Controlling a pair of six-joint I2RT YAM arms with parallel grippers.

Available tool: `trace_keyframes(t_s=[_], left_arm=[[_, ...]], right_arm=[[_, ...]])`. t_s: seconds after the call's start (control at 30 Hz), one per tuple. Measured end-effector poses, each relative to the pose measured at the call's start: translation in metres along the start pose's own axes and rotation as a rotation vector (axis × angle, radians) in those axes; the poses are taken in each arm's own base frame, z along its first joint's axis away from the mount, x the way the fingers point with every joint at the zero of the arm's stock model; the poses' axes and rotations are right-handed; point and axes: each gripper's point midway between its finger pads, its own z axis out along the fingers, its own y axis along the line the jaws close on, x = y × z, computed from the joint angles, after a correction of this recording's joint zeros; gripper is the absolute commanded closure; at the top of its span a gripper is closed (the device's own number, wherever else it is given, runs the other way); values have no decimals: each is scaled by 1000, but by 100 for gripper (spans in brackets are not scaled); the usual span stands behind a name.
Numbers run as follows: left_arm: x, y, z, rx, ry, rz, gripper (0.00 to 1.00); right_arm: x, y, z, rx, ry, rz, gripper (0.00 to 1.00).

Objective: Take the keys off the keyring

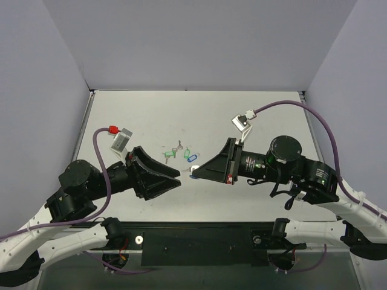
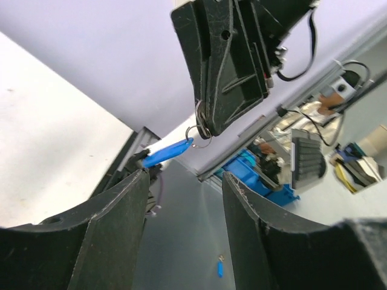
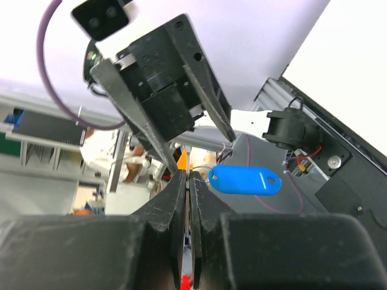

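Tabletop (image 1: pixel 242 115) pale grey, plain walls behind.

Count: two grippers; one keyring (image 3: pixel 213 176) raised off the table; one key (image 2: pixel 200 118) seen on it, more cannot be told. On the table beyond the right gripper (image 3: pixel 188 179): two green tags (image 1: pixel 168 156), a second blue tag (image 1: pixel 193 157), one loose key (image 1: pixel 179 145).

Left of the right gripper: left gripper (image 2: pixel 184 176), jaws part open, holding nothing, tips near the ring.

At the right gripper: fingers pressed together, pinching the silver key at their tip. The keyring hangs from that key, clear of the table.

Right of the fingers, right wrist view: held blue tag (image 3: pixel 245 180), long axis near level, ring end toward the fingers, free end pointing right.
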Motion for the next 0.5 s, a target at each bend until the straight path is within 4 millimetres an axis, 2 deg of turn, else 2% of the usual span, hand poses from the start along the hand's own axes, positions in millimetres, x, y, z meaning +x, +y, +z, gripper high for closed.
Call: trace_keyframes(t_s=[0.3,0.5], left_arm=[[-18,36,-2,-189,-98,90,32],[-12,58,0,-242,-116,146,31]], right_arm=[[-28,-48,-7,188,-153,177,100],[-36,-79,-8,275,-196,256,100]])
